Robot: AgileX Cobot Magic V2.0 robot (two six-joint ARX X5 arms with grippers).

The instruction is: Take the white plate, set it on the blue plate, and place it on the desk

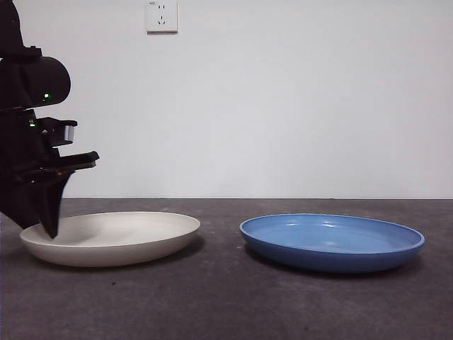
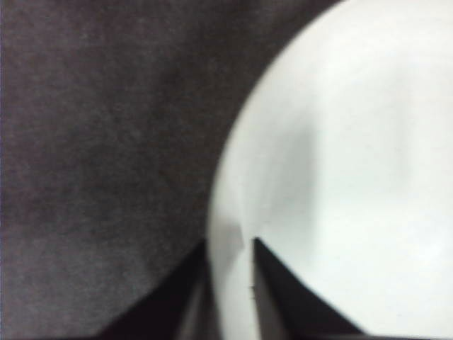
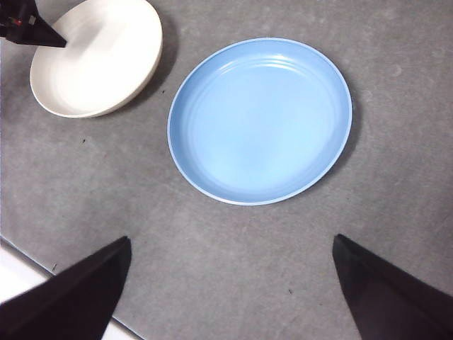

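Dark grey-brown speckled desk (image 1: pixel 226 304) spreads under both dishes, backed by a plain white wall. On it the glossy medium-blue round plate (image 1: pixel 333 242) sits at three o'clock, bare. Well apart at nine o'clock rests the matte cream-white ridged plate (image 1: pixel 113 237). Its outer rim runs between the left gripper (image 2: pixel 230 244)'s narrowly parted jaws, likely placed for a pinch. Wide open, the right gripper (image 3: pixel 230 262) waits high above the desk.

Looks like a lab test bench: bare white wall (image 1: pixel 297 106) with a single wall socket (image 1: pixel 161 15), plain dark mottled desk (image 1: pixel 226 297), only two plates staged as props, black robot arm (image 1: pixel 28 142) over it.
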